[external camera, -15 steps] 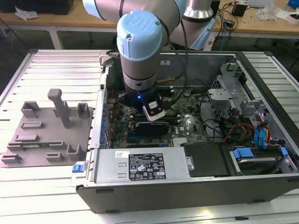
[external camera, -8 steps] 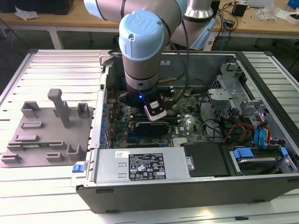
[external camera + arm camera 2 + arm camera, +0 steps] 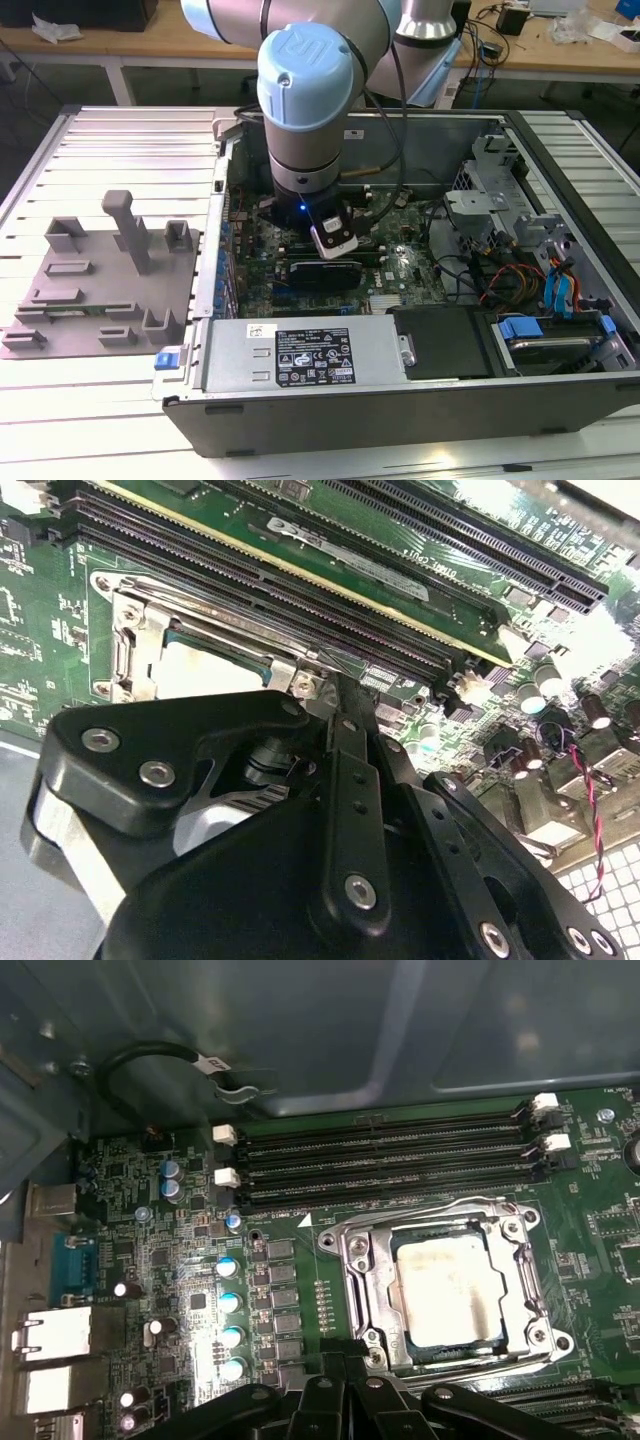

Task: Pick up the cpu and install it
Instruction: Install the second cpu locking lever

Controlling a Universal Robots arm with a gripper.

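The cpu (image 3: 448,1288), a pale silver square chip, lies flat inside the metal-framed socket (image 3: 352,1260) of the green motherboard (image 3: 160,1260). In the second wrist view the cpu (image 3: 205,670) shows just past my black gripper (image 3: 333,692). The fingers stand close together with nothing between them, and their tips hover beside the socket's edge. In the first wrist view the gripper (image 3: 345,1350) is right next to the socket frame. In the exterior view the arm (image 3: 305,90) reaches straight down into the open computer case (image 3: 400,400).
Black memory slots (image 3: 385,1165) run along one side of the socket. A grey tray (image 3: 100,290) with upright blocks lies outside the case at the exterior view's left. A power supply (image 3: 310,355), drive cage (image 3: 500,190) and cables (image 3: 500,280) crowd the case.
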